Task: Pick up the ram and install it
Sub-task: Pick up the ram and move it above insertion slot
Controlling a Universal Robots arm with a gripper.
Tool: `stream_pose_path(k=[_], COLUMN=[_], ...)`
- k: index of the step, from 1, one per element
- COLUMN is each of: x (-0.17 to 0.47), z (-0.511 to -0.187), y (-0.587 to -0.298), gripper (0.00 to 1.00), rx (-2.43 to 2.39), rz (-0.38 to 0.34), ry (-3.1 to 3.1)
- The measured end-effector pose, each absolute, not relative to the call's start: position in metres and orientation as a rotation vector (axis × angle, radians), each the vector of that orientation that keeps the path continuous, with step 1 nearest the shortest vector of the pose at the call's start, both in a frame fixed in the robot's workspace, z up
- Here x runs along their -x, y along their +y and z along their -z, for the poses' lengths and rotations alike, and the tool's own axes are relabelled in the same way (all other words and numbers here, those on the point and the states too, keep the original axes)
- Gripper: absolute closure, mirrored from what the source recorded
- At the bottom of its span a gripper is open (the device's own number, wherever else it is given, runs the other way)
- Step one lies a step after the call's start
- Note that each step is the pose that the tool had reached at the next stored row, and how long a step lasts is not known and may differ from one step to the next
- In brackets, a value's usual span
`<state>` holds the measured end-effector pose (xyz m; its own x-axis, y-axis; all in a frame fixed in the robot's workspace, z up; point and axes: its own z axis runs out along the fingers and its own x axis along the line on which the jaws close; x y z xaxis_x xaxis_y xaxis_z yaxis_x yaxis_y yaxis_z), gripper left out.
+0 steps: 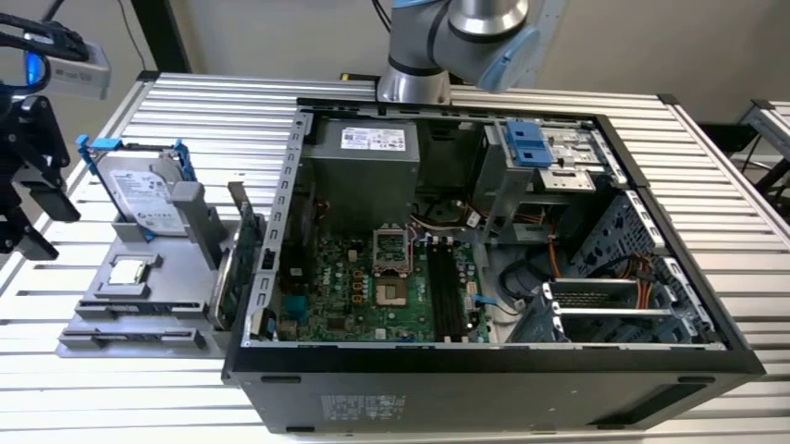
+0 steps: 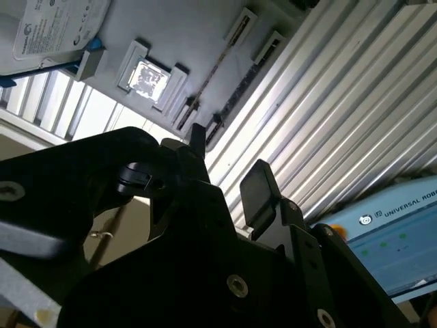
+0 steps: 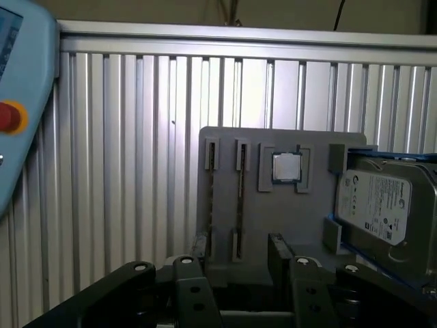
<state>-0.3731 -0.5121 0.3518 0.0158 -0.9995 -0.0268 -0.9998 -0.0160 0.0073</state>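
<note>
Pincer [image 3: 239,247] is hanging spread, empty, over the ram [image 3: 240,198], sitting on edge in grey holder [image 3: 290,219] on table [image 3: 130,137]. Prob. light, thin, breaks easy; grab its flat sides, mid.

black pincer [image 3: 237,242], grey tray [image 3: 307,215]

A robotics lab: ribbed aluminium table [image 1: 185,120], an opened desktop computer case [image 1: 494,363], robot arm [image 1: 415,81] mounted alongside.
</note>
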Motion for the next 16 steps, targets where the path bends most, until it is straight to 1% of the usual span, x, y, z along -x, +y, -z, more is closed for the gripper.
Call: stream_pose_path(k=[16], x=[0.373], z=[-0.336], y=[-0.512], gripper=[0.0], rx=[2.227], rz=[-0.032], ry=[2.191])
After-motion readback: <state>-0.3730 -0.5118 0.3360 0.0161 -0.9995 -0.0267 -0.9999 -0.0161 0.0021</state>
